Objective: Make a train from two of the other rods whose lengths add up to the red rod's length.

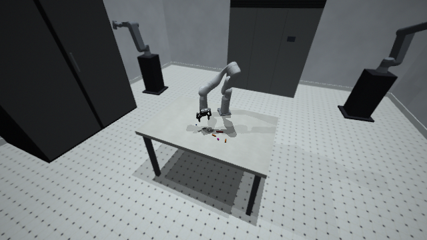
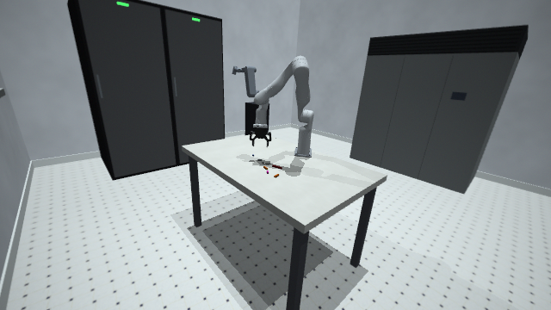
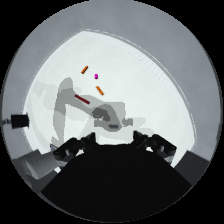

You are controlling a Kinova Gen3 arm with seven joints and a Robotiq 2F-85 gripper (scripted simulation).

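Observation:
My gripper (image 1: 203, 115) hangs open and empty a little above the table, also in the exterior view (image 2: 260, 139). Its fingers frame the bottom of the wrist view (image 3: 115, 140). A small grey rod (image 1: 207, 129) lies in the gripper's shadow just in front of it (image 3: 114, 127). The red rod (image 1: 219, 131) (image 3: 82, 99) lies beyond it. One orange rod (image 1: 213, 135) (image 3: 100, 90) lies near the red rod. A second orange rod (image 1: 225, 140) and a magenta rod (image 1: 218, 139) lie farther out. A tiny blue rod (image 1: 196, 125) lies apart, to the left.
The arm's base (image 1: 224, 111) stands on the table behind the rods. Dark cabinets (image 1: 50, 67) and other pedestal arms (image 1: 151, 73) stand around the room, away from the table.

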